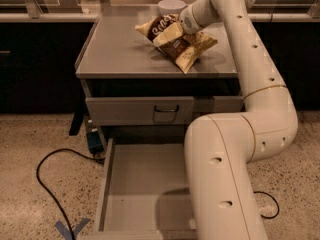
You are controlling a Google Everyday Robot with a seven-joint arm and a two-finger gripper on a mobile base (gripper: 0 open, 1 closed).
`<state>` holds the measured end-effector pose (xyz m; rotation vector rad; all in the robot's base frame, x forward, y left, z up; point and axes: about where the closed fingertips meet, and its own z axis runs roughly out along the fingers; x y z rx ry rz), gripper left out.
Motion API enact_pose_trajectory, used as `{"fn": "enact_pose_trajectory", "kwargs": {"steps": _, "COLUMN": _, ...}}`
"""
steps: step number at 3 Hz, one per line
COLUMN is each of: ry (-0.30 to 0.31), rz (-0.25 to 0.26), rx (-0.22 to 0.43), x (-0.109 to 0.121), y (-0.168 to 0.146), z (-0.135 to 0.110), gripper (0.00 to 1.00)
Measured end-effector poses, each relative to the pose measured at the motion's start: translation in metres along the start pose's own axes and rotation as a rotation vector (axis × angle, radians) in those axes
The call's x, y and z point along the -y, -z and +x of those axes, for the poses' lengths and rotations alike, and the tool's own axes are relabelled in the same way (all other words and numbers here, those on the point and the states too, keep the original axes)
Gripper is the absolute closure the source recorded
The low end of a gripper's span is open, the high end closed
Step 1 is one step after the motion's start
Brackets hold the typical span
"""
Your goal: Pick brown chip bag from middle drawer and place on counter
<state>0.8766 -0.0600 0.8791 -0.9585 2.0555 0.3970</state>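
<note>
The brown chip bag (161,28) lies crumpled on the counter (120,51), toward its back right, with its tan end (189,56) pointing to the front. My gripper (172,35) reaches in from the right at the end of the white arm and is open over the middle of the bag, which touches the counter top. The middle drawer (142,184) stands pulled open below, and its flat grey floor is bare. My arm's lower links cover the drawer's right side.
A white bowl (171,6) stands just behind the bag at the counter's back edge. The closed drawer front with a dark handle (165,109) is under the counter. A black cable (47,184), a blue box (94,140) and blue tape (72,229) lie on the floor at left.
</note>
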Motion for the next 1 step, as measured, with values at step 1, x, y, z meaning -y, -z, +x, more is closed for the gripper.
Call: {"fn": "enact_pose_trajectory", "kwargs": {"steps": 1, "ry": 0.0, "rz": 0.0, "rx": 0.0, "x": 0.0, "y": 0.0, "z": 0.0, "gripper": 0.0}}
